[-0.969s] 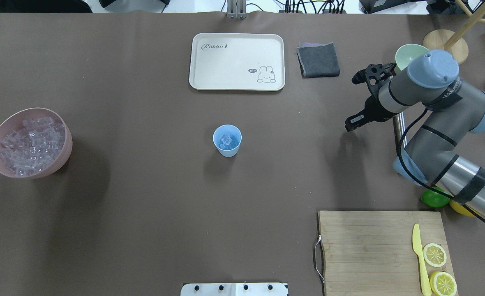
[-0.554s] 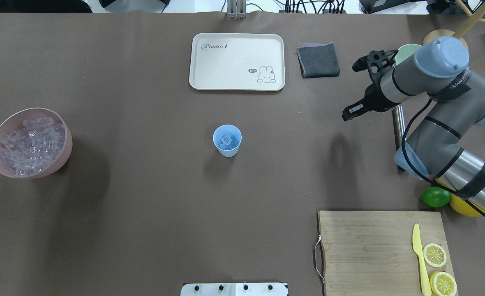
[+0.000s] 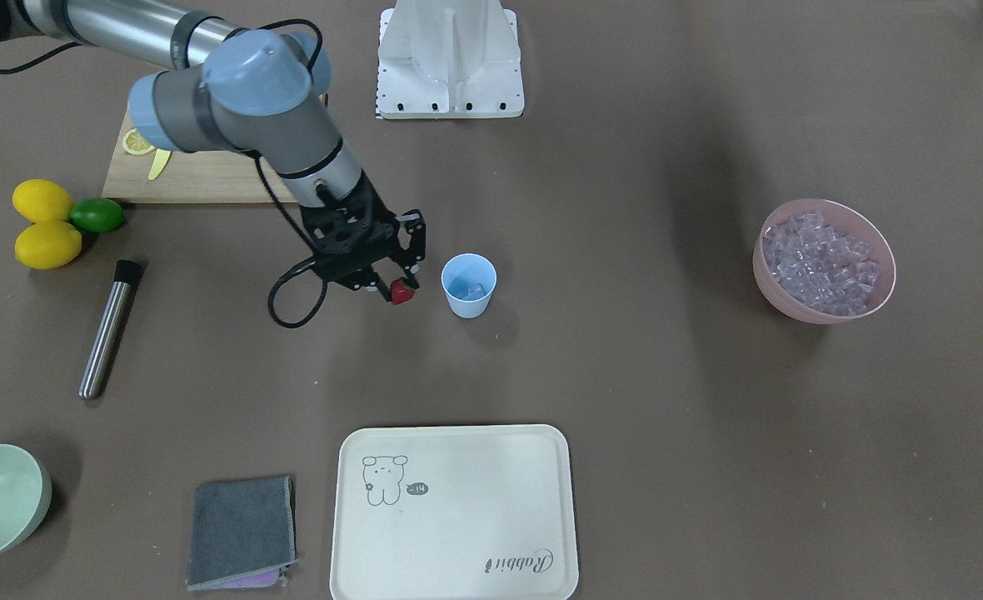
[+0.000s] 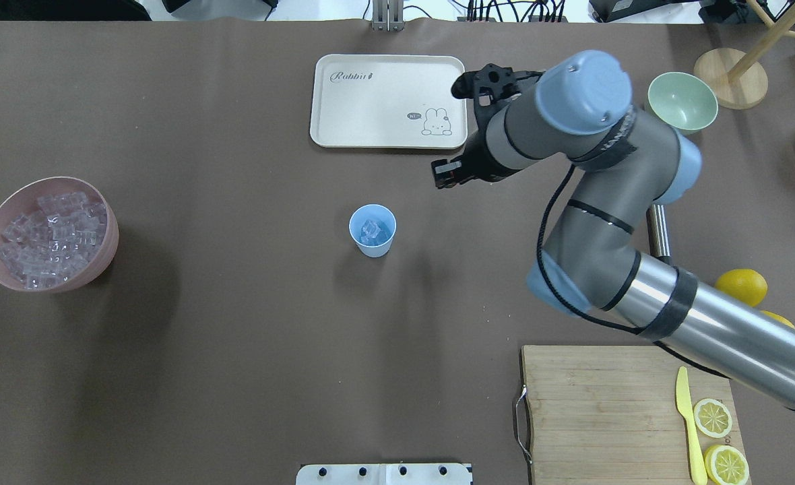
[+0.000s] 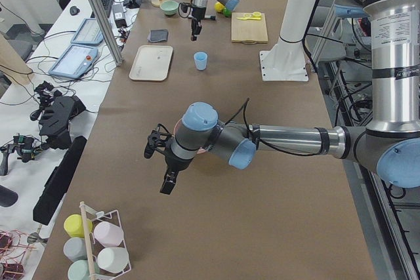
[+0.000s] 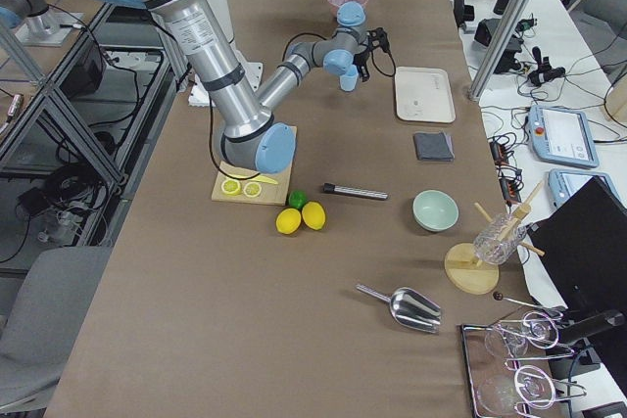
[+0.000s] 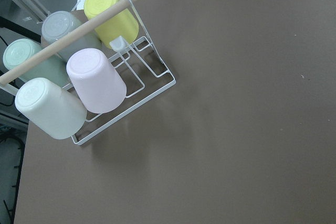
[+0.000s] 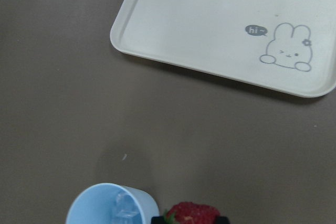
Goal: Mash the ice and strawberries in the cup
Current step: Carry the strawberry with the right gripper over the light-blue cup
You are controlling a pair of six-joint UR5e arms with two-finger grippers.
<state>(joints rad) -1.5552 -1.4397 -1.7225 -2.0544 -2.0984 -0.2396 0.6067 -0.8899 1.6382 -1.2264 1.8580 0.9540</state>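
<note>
Looks partly done: pink bowl heaped with spare cubes at the table's left edge, ice already in the cup at mid-table, no fruit in, no mashing begun. Left tool empty, out over the left end; cannot tell whether it is open or closed. Right tool clenched on the strawberry, held aloft just beside the cup, right-edge side.
</note>
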